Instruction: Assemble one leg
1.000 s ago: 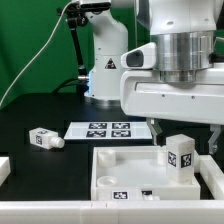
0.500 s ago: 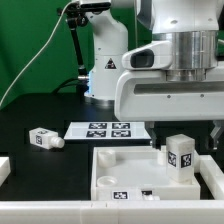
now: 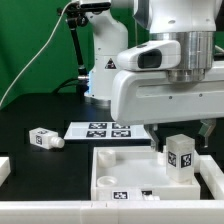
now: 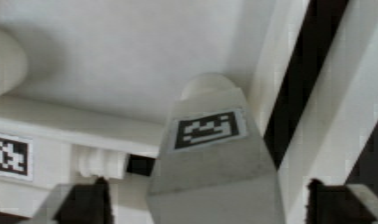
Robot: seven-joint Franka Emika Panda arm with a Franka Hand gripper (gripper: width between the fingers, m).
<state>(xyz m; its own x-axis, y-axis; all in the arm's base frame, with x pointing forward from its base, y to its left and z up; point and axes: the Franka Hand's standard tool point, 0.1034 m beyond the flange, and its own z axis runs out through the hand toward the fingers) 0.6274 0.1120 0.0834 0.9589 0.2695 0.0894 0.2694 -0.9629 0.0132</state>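
Observation:
One leg [image 3: 180,157], a stubby white post with black-and-white tags, stands upright at the near right corner of the big white panel [image 3: 110,165]. My gripper [image 3: 181,134] hangs just over it, open. In the wrist view the leg [image 4: 211,140] sits between my two dark fingers [image 4: 88,200], with a gap on each side, and my gripper [image 4: 212,205] touches nothing. A second leg [image 3: 43,138] lies on its side on the black table at the exterior view's left.
The marker board [image 3: 100,129] lies flat behind the panel. A white robot base [image 3: 105,70] stands at the back, with a black cable beside it. Another white part shows at the exterior view's left edge [image 3: 4,170].
My arm has shifted toward the exterior view's left, bringing the gripper more squarely over the upright leg. The legs and the panel have not moved.

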